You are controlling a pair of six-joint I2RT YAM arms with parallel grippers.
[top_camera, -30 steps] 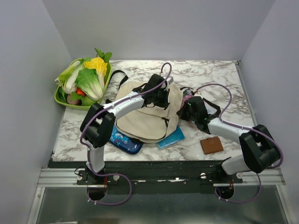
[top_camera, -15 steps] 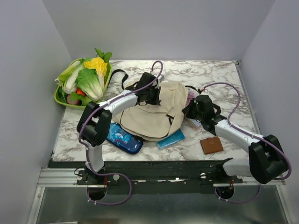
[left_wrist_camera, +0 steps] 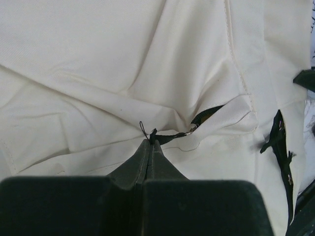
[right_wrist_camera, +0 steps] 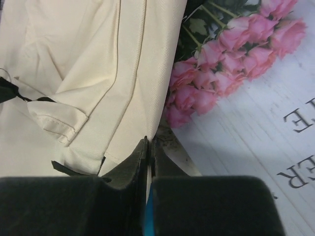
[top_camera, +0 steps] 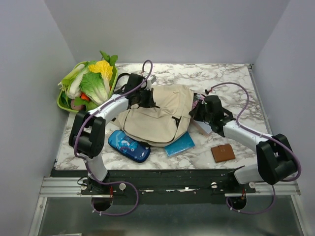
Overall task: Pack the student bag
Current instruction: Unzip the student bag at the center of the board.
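My left gripper [left_wrist_camera: 150,144] pinches the zipper pull [left_wrist_camera: 168,136], right gripper [right_wrist_camera: 148,144] closed at the bag [right_wrist_camera: 88,69] edge — a hard tug could slip the pull.

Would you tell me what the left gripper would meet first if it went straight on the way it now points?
The cream cloth of the backpack. The left gripper has its shut fingers at the zipper pull, apparently pinching it, with cloth right beyond, though depth is unclear.

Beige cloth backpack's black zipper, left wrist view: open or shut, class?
Partly open: a short dark gap shows in the black zipper beside the pull that the left gripper pinches.
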